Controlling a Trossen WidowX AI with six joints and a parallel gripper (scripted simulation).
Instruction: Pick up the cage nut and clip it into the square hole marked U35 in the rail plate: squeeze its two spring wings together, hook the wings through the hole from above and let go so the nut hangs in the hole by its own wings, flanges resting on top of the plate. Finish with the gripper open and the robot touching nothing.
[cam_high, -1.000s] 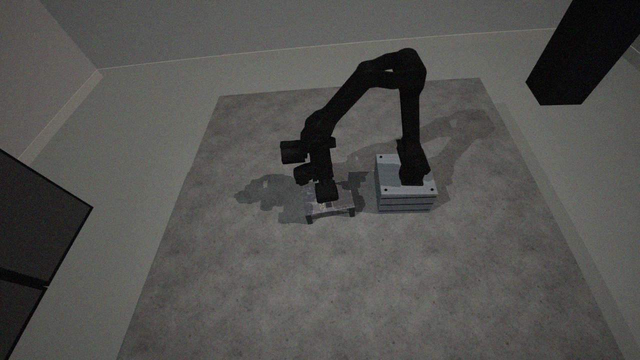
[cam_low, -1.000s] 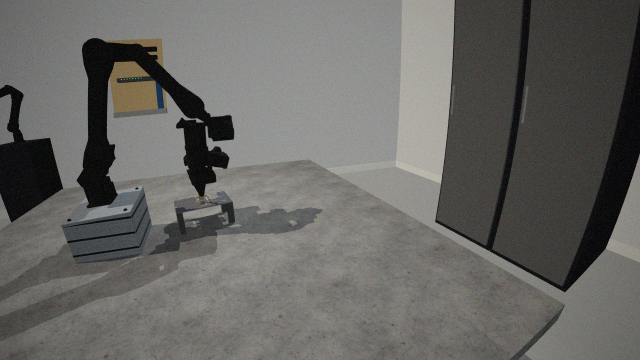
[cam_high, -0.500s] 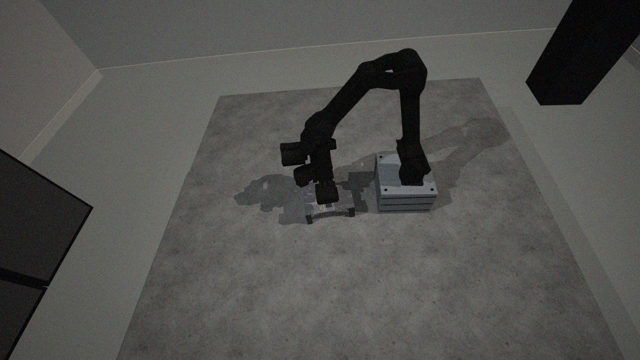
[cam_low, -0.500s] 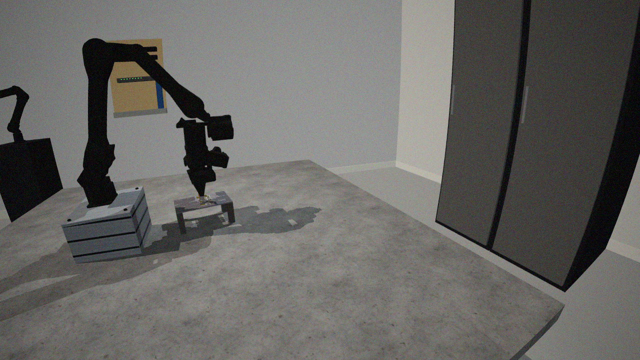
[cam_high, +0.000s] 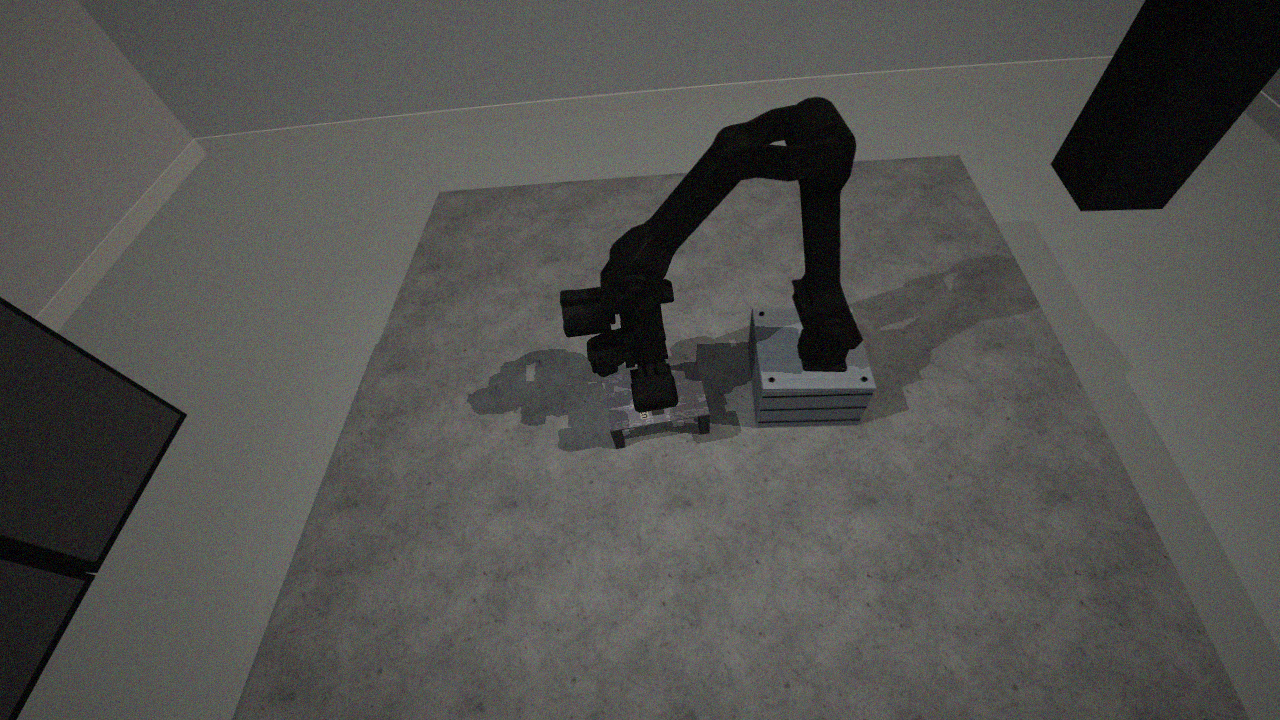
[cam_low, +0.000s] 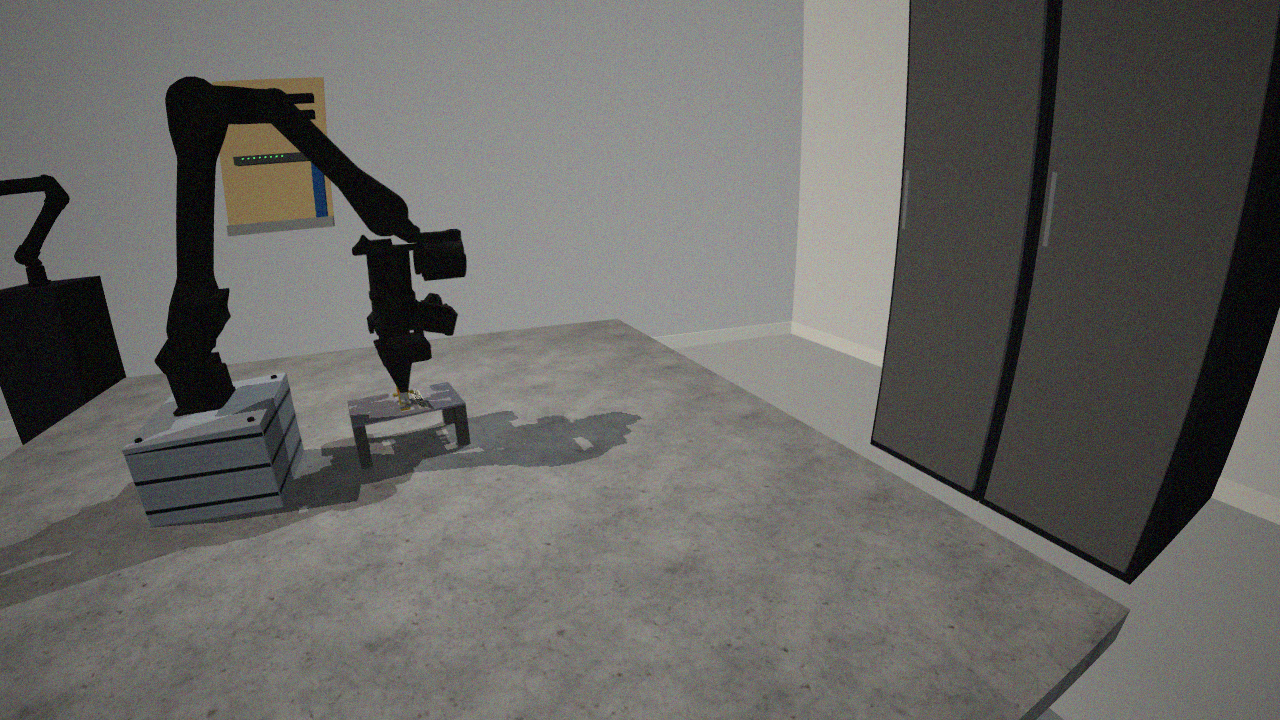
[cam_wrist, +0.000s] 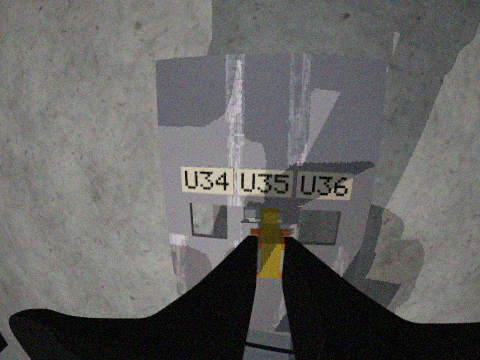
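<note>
The cage nut (cam_wrist: 270, 250) shows a yellow strip running lengthwise, darker where shadow crosses it, with orange edging and small orange tabs at its sides; its underside is hidden. It is at the U35 hole (cam_wrist: 251, 214) of the rail plate (cam_high: 631, 419) (cam_low: 368, 409) (cam_wrist: 200, 145), though how deep it sits I cannot tell. Over the rail plate, the pincer (cam_high: 657, 407) (cam_low: 404, 390) (cam_wrist: 270, 246) points down, closed on the cage nut.
</note>
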